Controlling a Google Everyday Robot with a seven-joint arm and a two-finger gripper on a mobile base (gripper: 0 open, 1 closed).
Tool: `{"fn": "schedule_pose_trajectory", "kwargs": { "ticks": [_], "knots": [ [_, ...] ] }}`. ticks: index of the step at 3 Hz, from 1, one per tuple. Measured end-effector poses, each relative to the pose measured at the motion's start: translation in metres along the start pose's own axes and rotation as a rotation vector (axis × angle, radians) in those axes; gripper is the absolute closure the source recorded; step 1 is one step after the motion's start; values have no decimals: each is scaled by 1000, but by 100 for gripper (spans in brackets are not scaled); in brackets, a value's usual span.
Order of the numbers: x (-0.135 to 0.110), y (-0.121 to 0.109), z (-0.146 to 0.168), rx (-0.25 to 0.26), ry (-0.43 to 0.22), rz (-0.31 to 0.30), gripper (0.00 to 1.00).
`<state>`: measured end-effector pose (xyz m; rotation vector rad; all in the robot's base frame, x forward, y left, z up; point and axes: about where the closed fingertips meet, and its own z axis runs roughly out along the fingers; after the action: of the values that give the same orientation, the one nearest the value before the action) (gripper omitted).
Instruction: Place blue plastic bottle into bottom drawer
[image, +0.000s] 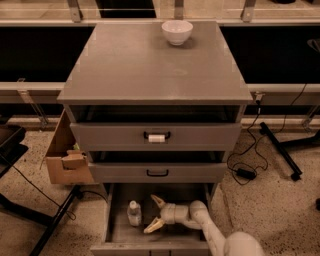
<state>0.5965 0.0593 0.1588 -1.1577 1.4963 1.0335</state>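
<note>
The blue plastic bottle (134, 213), small and clear with a white cap, stands upright inside the open bottom drawer (117, 232), toward its left side. My gripper (154, 214) is down inside the same drawer, just right of the bottle. Its two pale fingers (158, 201) are spread wide apart, pointing left at the bottle without touching it. The white arm (210, 230) comes in from the lower right over the drawer's front edge.
The grey cabinet (155, 65) has a white bowl (177, 31) on its top at the back. The top drawer with the white-tagged handle (156, 137) and the middle drawer (157, 173) are slightly open. A cardboard box (65, 155) stands on the floor at the cabinet's left. Cables and stand legs (280, 150) lie on the floor.
</note>
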Motion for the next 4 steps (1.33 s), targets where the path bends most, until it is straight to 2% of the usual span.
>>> {"fn": "schedule_pose_trajectory", "kwargs": {
  "ticks": [1, 2, 3, 4],
  "knots": [
    [-3, -33, -75, 151, 154, 20, 0],
    [-41, -69, -173, 352, 338, 9, 0],
    [-38, -67, -174, 348, 344, 8, 0],
    [-29, -49, -183, 328, 418, 22, 0]
  ]
}}
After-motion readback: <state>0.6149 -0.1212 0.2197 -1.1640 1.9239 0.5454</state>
